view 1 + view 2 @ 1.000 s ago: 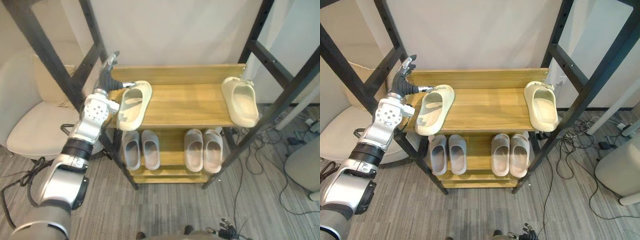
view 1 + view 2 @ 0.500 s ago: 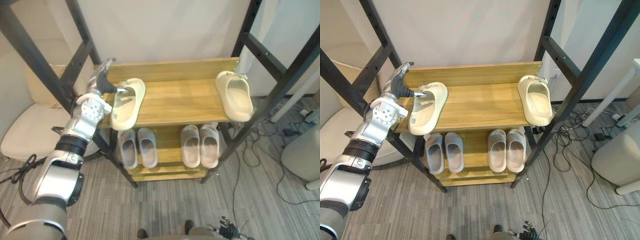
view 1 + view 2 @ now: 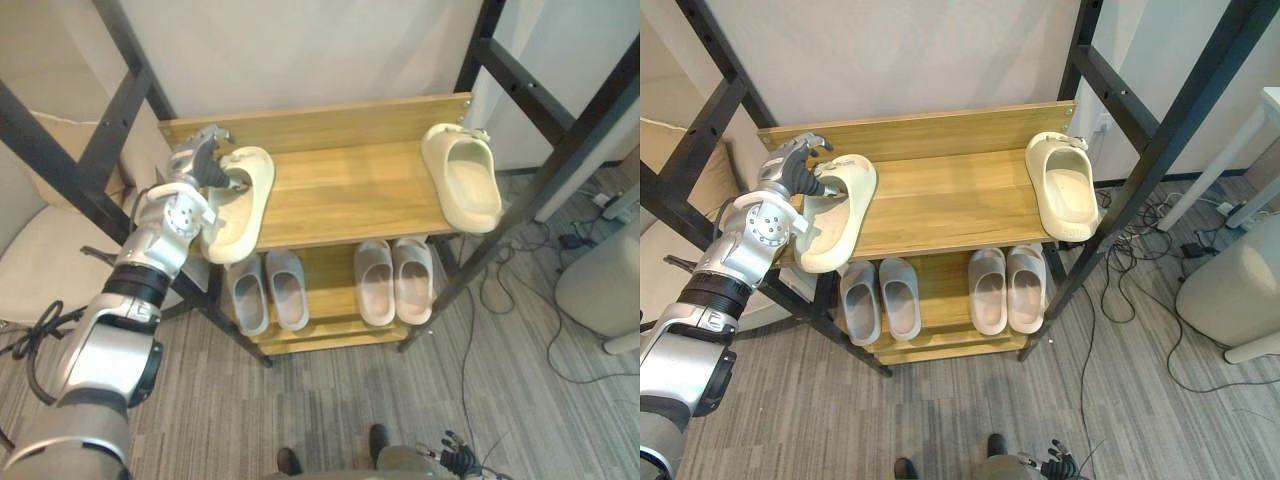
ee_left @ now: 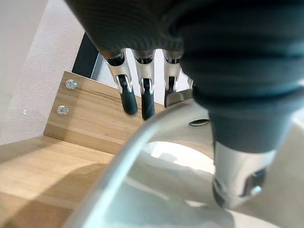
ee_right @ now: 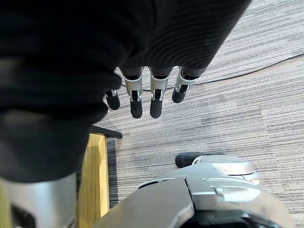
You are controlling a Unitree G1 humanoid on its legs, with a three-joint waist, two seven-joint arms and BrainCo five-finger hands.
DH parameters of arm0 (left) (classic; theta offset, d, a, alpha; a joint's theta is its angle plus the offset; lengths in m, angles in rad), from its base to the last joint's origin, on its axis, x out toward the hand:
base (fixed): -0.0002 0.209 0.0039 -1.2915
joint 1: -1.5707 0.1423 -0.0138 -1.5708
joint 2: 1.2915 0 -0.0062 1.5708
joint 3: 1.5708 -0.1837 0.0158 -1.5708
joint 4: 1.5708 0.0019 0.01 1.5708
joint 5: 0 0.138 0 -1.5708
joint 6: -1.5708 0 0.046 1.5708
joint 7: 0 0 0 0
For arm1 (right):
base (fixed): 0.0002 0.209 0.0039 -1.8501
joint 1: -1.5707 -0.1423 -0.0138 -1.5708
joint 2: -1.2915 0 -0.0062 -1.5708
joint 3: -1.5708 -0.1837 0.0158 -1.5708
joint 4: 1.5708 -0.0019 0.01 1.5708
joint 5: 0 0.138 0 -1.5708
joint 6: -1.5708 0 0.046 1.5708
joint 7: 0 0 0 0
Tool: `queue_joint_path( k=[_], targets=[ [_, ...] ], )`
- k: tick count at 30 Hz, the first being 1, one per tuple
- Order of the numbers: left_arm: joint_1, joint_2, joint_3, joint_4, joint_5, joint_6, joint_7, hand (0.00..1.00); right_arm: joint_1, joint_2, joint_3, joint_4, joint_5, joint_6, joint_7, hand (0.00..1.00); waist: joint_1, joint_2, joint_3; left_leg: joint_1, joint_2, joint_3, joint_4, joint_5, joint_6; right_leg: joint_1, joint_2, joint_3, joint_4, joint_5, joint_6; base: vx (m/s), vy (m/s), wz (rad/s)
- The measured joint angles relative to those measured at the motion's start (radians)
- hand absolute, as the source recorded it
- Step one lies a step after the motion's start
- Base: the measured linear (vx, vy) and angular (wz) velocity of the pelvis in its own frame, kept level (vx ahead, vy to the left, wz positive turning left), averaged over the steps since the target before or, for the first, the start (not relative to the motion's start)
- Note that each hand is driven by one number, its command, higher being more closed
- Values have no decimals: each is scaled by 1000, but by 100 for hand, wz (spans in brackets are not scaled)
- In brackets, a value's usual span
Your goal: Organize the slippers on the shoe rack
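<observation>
The left robot hand (image 3: 196, 172) is closing on the soft cream foam slipper (image 3: 236, 212) at the left end of the top shelf of the wooden shoe rack (image 3: 340, 190). Its fingers (image 4: 127, 95) are still nearly straight, just beyond the slipper's top band. Its thumb (image 4: 237, 183) is inside, but the band is not pinched yet. The heel of this slipper sticks out past the front edge of the shelf.

The other cream foam slipper (image 3: 462, 182) lies at the right end of the same shelf, well apart. Its heel hangs over the front edge too.

The hand is closing only on the band. If the band slips out, I think the slipper would tip off the front edge and drop to the floor. If it is dragged, the soft sole could catch on the wood and twist. A push too far right could knock the other slipper off its corner.

Two pairs of grey slippers (image 3: 268, 292) sit on the lower shelf. The right robot hand (image 5: 136, 97) hangs low, fingers straight, holding nothing.
</observation>
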Motion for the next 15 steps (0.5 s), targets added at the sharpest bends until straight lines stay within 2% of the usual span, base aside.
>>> queue_joint_path(
  k=[11,15],
  targets=[
    [-1,-10,1,-1,-9,1,7,100,1,1,0,-12,1,3,0,0,-18,11,7,10,0,12,0,-1,0,4,2,15,-5,9,0,-19,-6,-4],
    [-1,-65,2,-6,-11,4,28,100,1,0,0,-12,1,13,-2,0,-18,13,7,13,-2,6,0,-1,0,19,0,6,-22,15,1,-18,-8,6]
  ],
)
